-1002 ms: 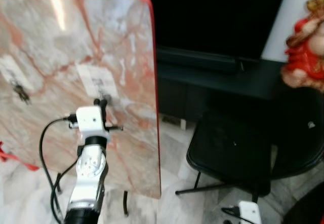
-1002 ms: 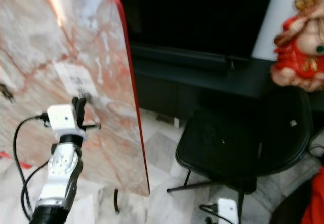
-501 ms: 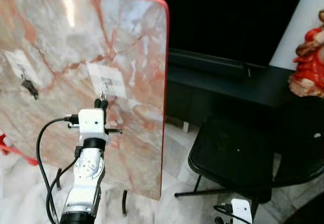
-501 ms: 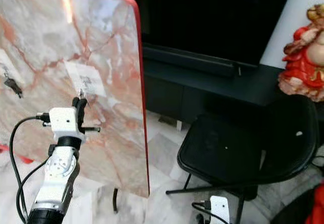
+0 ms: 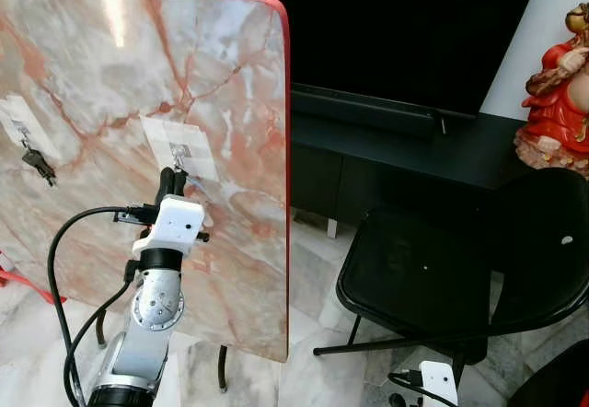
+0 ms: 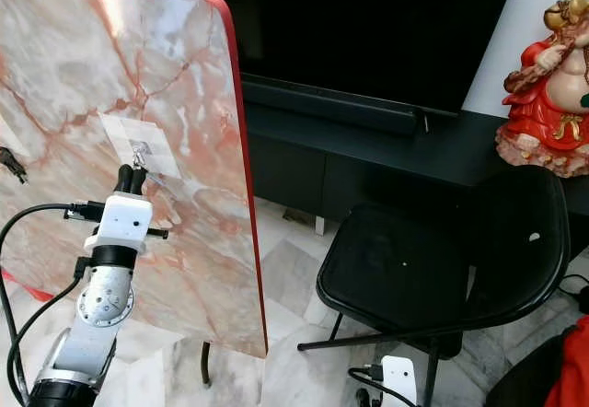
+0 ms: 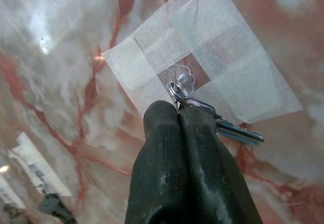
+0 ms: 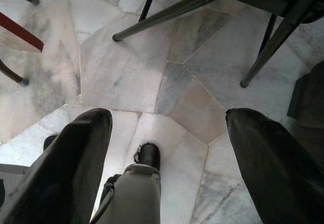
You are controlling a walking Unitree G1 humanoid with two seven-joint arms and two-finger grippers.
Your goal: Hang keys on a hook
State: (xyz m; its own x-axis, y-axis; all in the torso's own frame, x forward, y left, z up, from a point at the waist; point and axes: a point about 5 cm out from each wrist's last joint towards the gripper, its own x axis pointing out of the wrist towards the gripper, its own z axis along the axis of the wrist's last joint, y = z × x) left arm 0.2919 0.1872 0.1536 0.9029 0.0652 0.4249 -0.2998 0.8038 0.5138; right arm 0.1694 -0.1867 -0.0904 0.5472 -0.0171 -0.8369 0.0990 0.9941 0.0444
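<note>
Keys (image 7: 223,125) pinched between the closed black fingers (image 7: 182,168) of the left hand (image 7: 178,111), pressed up against the upright marble slab (image 5: 230,75), ring touching the small clear hook (image 7: 181,82) at the middle of a white tape patch (image 7: 243,77) stuck on that slab; whether the ring is over the hook, cannot tell. Key blade jutting out sideways from the fingertips, lying across the tape. Left arm raised in front of the slab, white wrist block (image 5: 172,226) just below the patch, black cable (image 5: 64,278) looping down beside it. Further along the slab, toward its far edge, another tape patch (image 5: 17,117) with a dark key (image 5: 39,165) hanging from it. Beside the slab's red-rimmed edge, a black chair (image 5: 433,278) on the pale marble floor (image 8: 152,77), with a dark low cabinet (image 6: 386,158) behind it and a red figurine (image 6: 548,75) on top. Right hand (image 8: 167,127) hanging low near the chair legs, fingers spread wide apart, gripping nothing, pointed at the floor.
</note>
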